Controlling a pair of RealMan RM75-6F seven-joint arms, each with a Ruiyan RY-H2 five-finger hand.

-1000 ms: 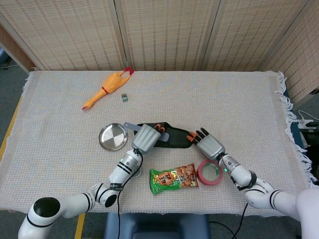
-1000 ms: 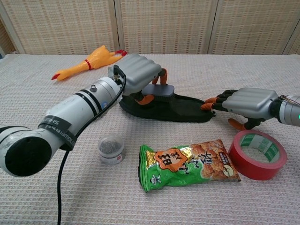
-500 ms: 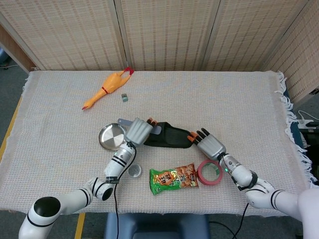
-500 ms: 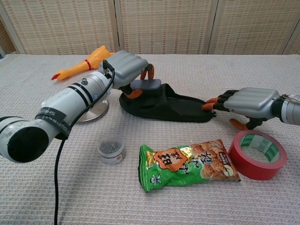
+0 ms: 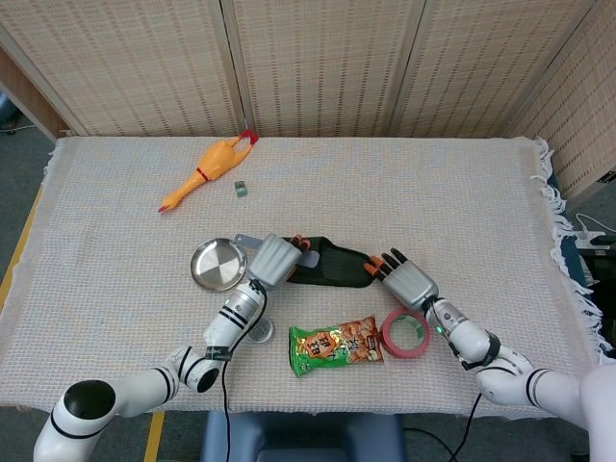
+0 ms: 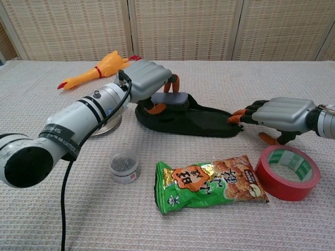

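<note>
Grey brush [image 6: 169, 99] in left hand [image 6: 148, 79]

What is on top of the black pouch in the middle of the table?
A grey brush sits at the left end of the black pouch, held by the left robot hand. The right robot hand touches the pouch's right end.

Both views are bright and evenly lit, with soft, short shadows. The steel plate [image 5: 218, 264] glints mildly. Focus is sharp; the chest view bends slightly toward 3 and 9 o'clock.
</note>
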